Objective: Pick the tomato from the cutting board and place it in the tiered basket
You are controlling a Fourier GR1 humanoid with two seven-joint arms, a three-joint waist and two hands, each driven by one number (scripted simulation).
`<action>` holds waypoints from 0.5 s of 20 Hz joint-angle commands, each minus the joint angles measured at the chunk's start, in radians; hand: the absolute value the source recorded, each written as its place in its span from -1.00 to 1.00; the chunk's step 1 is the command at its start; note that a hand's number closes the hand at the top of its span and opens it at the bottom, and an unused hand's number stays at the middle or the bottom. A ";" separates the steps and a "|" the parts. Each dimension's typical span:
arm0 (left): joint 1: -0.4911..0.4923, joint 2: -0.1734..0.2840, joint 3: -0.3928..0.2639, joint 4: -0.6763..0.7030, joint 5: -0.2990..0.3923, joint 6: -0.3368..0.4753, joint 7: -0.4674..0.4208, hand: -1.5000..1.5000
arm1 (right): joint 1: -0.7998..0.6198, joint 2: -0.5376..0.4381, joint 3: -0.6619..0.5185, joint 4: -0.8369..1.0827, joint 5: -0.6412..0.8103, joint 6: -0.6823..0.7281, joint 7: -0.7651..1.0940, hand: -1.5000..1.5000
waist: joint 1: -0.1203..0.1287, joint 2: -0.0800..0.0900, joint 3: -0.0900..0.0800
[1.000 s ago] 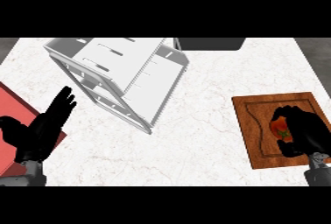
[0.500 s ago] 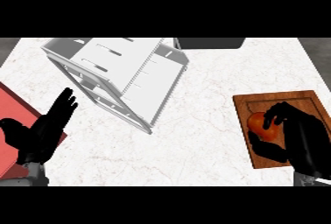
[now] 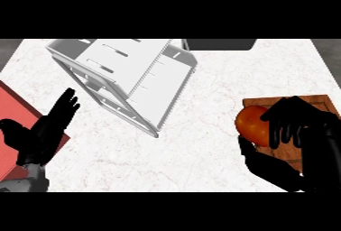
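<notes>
The red-orange tomato (image 3: pixel 251 123) is at the left edge of the wooden cutting board (image 3: pixel 321 102) at the right of the counter. My right hand (image 3: pixel 297 127) is curled round it, fingers over its right side and thumb below, so part of the tomato is hidden. The white tiered basket (image 3: pixel 126 74) stands at the upper left centre of the marble counter, well left of the tomato. My left hand (image 3: pixel 41 134) rests open at the lower left, fingers pointing up, holding nothing.
A red mat or tray (image 3: pixel 12 113) lies at the left edge, partly under my left hand. A dark object (image 3: pixel 220 44) sits at the counter's far edge, right of the basket. Bare marble (image 3: pixel 193 149) spreads between basket and board.
My right hand has closed round the tomato and carried it left and toward the board's left edge. The left hand has stayed still.
</notes>
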 commanded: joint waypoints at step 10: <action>-0.053 -0.025 -0.002 0.035 -0.033 0.007 0.022 0.00 | -0.672 0.125 0.130 0.427 -0.083 0.013 0.406 1.00 | 0.022 0.005 -0.001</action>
